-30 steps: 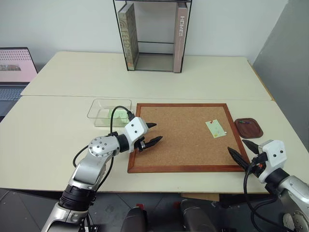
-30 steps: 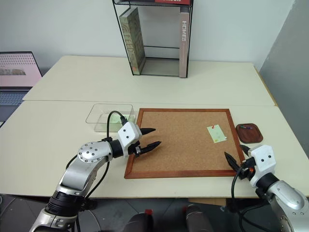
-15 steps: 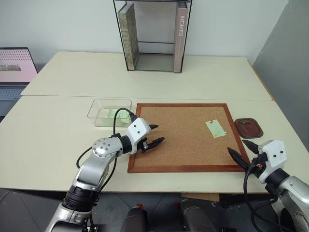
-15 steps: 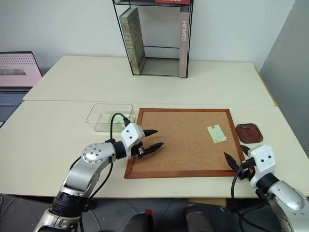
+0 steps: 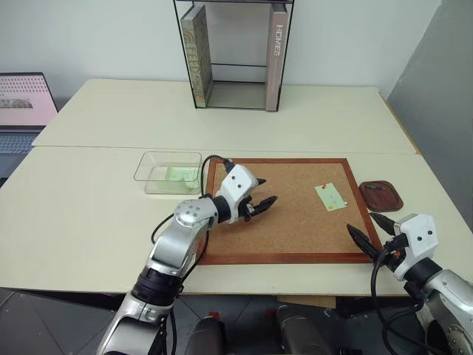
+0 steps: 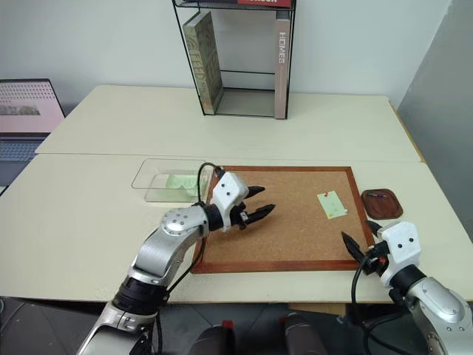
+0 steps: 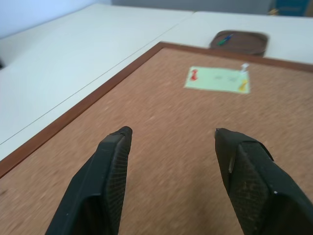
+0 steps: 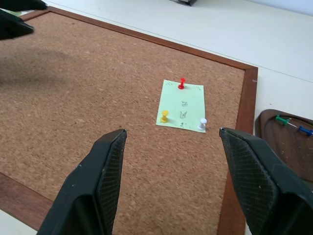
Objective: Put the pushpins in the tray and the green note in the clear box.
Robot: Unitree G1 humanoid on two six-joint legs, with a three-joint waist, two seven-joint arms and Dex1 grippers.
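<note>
While the right gripper (image 6: 360, 238) stays spread and empty at the cork board's (image 5: 295, 237) near right corner, the left gripper (image 5: 264, 200) has swung rightward over the board, fingers apart, holding nothing. Red, yellow and white pushpins (image 8: 182, 83) fix the green note (image 8: 181, 104) to the board, beside the tray (image 5: 381, 196). A second slip lies in the clear box (image 5: 167, 172); nothing blocks the note

Cream tables (image 5: 222, 122) meet a white wall (image 5: 111, 37).
</note>
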